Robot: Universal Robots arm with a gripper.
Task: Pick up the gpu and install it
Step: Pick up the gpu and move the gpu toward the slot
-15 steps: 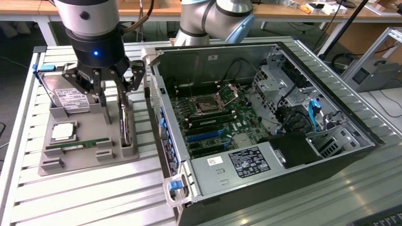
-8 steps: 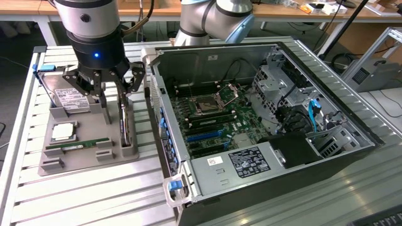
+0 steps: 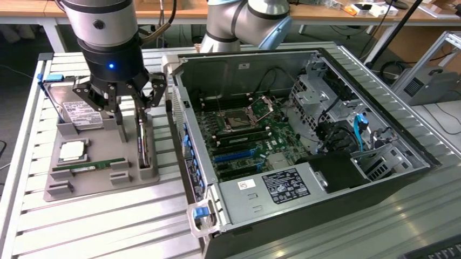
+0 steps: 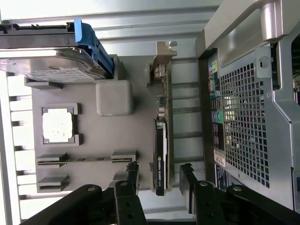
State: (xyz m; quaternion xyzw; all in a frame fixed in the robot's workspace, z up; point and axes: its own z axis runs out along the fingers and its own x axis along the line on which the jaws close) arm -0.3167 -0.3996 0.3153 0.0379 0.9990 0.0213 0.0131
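Finding: my end effector [image 3: 128, 105] hangs spread wide, pinching nothing, above the graphics card [image 3: 144, 141]. The card stands on edge in the grey holder [image 3: 101, 181] on the tabletop [image 3: 108, 226], just beside the open computer case [image 3: 238, 65]. Its long axis runs parallel to the case wall. My fingers [image 4: 132, 176] stand either side of its flat faces, apart from it.

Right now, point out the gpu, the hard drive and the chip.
gpu [image 4: 161, 154]: wrist view, its black shroud edge.
hard drive [image 3: 78, 112]: exterior view, its white label.
chip [image 4: 57, 125]: wrist view, its silvery lid.
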